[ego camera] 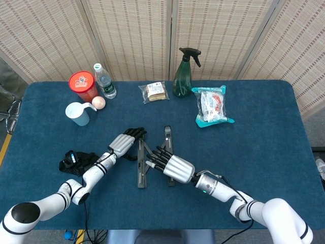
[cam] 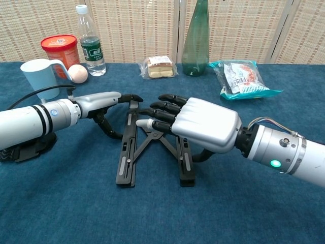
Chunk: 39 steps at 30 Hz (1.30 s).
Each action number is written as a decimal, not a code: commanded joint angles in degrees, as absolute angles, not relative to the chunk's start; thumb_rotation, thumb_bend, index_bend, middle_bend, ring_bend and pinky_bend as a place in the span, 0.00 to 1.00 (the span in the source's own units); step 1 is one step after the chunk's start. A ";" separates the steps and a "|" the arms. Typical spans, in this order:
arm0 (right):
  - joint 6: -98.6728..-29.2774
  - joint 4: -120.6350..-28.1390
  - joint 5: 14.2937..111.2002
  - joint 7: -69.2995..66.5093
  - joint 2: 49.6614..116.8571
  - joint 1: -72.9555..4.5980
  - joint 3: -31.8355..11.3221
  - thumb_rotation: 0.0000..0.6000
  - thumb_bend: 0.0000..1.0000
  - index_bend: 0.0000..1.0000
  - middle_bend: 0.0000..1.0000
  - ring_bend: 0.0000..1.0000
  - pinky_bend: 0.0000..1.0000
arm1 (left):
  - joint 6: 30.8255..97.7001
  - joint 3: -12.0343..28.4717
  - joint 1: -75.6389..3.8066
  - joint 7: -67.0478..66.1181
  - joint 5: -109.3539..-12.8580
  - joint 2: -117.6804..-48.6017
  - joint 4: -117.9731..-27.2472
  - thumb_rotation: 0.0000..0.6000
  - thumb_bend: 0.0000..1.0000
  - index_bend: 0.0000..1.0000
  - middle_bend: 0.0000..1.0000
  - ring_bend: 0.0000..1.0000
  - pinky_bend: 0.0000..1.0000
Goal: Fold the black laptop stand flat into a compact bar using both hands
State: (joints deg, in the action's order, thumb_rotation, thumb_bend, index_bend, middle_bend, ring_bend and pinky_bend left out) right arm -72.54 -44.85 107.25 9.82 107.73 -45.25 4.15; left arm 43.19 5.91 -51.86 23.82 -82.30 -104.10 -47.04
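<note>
The black laptop stand (ego camera: 140, 170) lies on the blue table, its two bars nearly parallel and a short gap apart, joined by crossed links. In the chest view the left bar (cam: 126, 157) and right bar (cam: 186, 170) show clearly. My left hand (ego camera: 124, 144) lies with fingers stretched out, its fingertips (cam: 133, 97) touching the far end of the left bar from the outside. My right hand (ego camera: 170, 165) lies flat over the right bar, fingers extended toward the links; the same hand (cam: 200, 122) hides the bar's far half in the chest view. Neither hand grips anything.
Along the back stand a red canister (ego camera: 84, 85), a water bottle (ego camera: 104, 81), a blue cup (ego camera: 77, 114), an egg (ego camera: 98, 102), a wrapped sandwich (ego camera: 155, 91), a green spray bottle (ego camera: 183, 73) and a snack bag (ego camera: 212, 105). A black object (ego camera: 76, 160) lies by my left forearm.
</note>
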 commanded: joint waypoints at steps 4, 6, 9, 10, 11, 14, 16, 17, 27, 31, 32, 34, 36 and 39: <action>-72.46 -44.22 106.88 10.07 108.88 -45.99 3.60 1.00 0.00 0.00 0.00 0.00 0.00 | 43.27 6.01 -52.09 23.62 -82.32 -104.02 -47.74 1.00 0.17 0.00 0.00 0.00 0.00; -72.49 -44.02 106.76 10.05 109.33 -46.23 3.44 1.00 0.00 0.00 0.00 0.00 0.00 | 43.34 6.05 -52.17 23.55 -82.33 -103.94 -48.13 1.00 0.17 0.00 0.00 0.00 0.00; -72.46 -43.76 106.66 9.98 109.88 -46.55 3.34 1.00 0.00 0.00 0.00 0.00 0.00 | 43.38 6.10 -52.31 23.39 -82.36 -103.80 -48.71 1.00 0.17 0.00 0.00 0.00 0.00; -72.48 -43.67 106.68 10.01 110.01 -46.64 3.35 1.00 0.00 0.00 0.00 0.00 0.00 | 43.40 6.12 -52.35 23.34 -82.36 -103.77 -48.86 1.00 0.17 0.00 0.00 0.00 0.00; -72.52 -43.58 106.71 10.02 110.11 -46.71 3.38 1.00 0.00 0.00 0.00 0.00 0.00 | 43.42 6.13 -52.38 23.28 -82.36 -103.74 -49.00 1.00 0.17 0.00 0.00 0.00 0.00; -72.59 -43.41 106.61 9.91 110.41 -46.90 3.36 1.00 0.00 0.00 0.00 0.00 0.00 | 43.42 6.15 -52.48 23.00 -82.34 -103.60 -49.55 1.00 0.17 0.00 0.00 0.01 0.00; -72.71 -43.36 106.53 9.90 110.61 -46.99 3.32 1.00 0.00 0.00 0.00 0.00 0.00 | 43.32 6.17 -52.58 22.76 -82.28 -103.58 -49.89 1.00 0.17 0.00 0.00 0.00 0.00; -72.78 -43.41 106.52 9.86 110.68 -47.01 3.34 1.00 0.00 0.00 0.00 0.00 0.00 | 43.30 6.18 -52.60 22.66 -82.25 -103.60 -50.00 1.00 0.17 0.00 0.00 0.00 0.00; -71.94 -51.81 107.66 8.36 103.71 -48.76 4.69 1.00 0.00 0.00 0.00 0.00 0.00 | 44.74 5.98 -50.58 20.78 -81.25 -99.87 -52.19 1.00 0.17 0.00 0.00 0.00 0.00; -66.48 -61.62 107.40 4.92 95.98 -51.79 5.62 1.00 0.00 0.00 0.00 0.00 0.00 | 46.49 6.18 -48.54 19.02 -80.08 -96.11 -55.53 1.00 0.17 0.00 0.00 0.01 0.00; -64.52 -63.87 107.18 3.76 94.12 -52.80 5.86 1.00 0.00 0.00 0.00 0.00 0.00 | 46.86 6.26 -48.07 18.62 -79.74 -95.33 -56.27 1.00 0.17 0.00 0.00 0.01 0.00; -59.77 -68.65 106.54 0.74 90.09 -55.51 6.13 1.00 0.00 0.00 0.00 0.00 0.00 | 47.49 6.53 -47.10 17.76 -78.86 -93.63 -57.96 1.00 0.17 0.00 0.00 0.01 0.00; -54.90 -72.19 105.68 -1.31 87.00 -58.21 6.03 1.00 0.00 0.00 0.00 0.00 0.00 | 47.98 6.77 -46.31 16.85 -78.09 -92.16 -59.45 1.00 0.17 0.00 0.00 0.01 0.00; -50.04 -75.10 104.98 -3.51 84.48 -61.26 5.72 1.00 0.00 0.00 0.00 0.00 0.00 | 48.51 6.93 -45.53 15.66 -77.43 -90.59 -61.17 1.00 0.17 0.00 0.00 0.00 0.00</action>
State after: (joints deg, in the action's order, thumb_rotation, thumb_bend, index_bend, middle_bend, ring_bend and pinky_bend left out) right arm -55.67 -70.47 106.15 0.15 88.87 -57.07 5.61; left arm 48.17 6.78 -45.94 16.13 -77.81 -91.02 -60.70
